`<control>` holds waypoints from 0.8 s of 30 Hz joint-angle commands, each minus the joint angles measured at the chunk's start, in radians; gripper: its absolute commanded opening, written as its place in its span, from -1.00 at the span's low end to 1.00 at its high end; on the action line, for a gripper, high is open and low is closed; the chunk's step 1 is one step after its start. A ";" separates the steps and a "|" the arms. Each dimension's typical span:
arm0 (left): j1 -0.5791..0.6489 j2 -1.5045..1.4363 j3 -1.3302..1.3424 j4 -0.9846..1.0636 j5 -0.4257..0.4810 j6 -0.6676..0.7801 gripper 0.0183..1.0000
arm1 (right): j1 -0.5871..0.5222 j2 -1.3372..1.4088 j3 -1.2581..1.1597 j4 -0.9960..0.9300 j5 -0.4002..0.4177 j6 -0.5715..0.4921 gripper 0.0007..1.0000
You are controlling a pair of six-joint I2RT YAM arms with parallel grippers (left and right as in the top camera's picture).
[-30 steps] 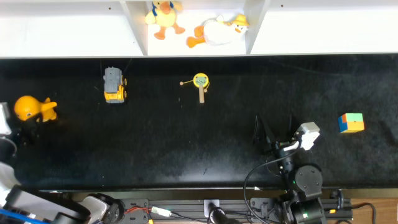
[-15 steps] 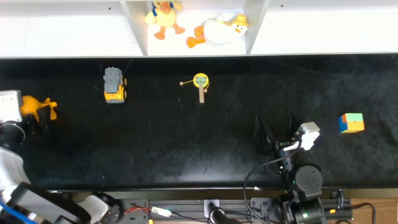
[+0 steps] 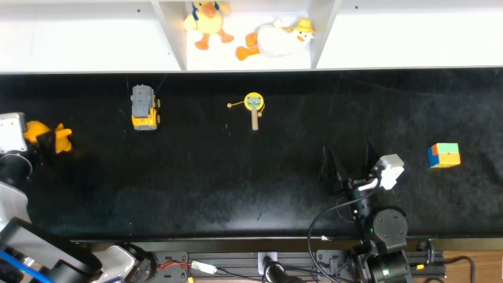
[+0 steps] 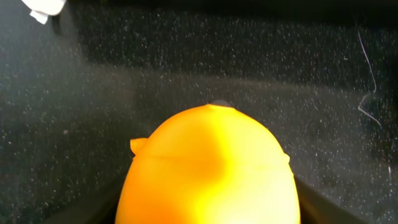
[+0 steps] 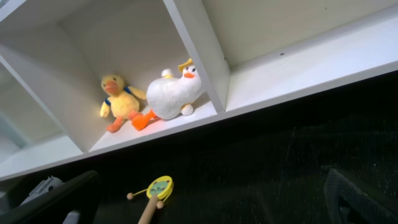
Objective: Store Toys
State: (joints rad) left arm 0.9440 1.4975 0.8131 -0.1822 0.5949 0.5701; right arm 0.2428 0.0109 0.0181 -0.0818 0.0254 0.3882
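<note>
Arm poses first: my left gripper [image 3: 35, 143] sits low at the far left end of the black table [image 3: 236, 189], pointed at the orange toy [image 4: 211, 168], which is right up against it. I cannot tell whether those jaws clamp it. The toy is rounded, smooth and bright orange, with a small tab at one side. My right gripper [image 3: 346, 167] is folded back near its base, jaws wide apart, well away from the toy
</note>
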 commanded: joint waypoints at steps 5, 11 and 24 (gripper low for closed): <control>-0.002 -0.064 0.000 0.053 0.025 -0.098 -0.36 | 0.006 -0.007 -0.014 0.004 -0.006 -0.003 0.99; -0.004 -0.146 0.000 0.072 0.090 -0.109 -0.60 | 0.006 -0.007 -0.014 0.004 -0.006 -0.003 0.99; -0.255 -0.152 0.058 0.257 -0.119 -0.237 -0.97 | 0.006 -0.007 -0.014 0.004 -0.006 -0.003 0.99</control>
State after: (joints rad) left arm 0.7597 1.3567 0.8173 0.0677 0.6144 0.3630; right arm 0.2428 0.0109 0.0181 -0.0822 0.0257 0.3885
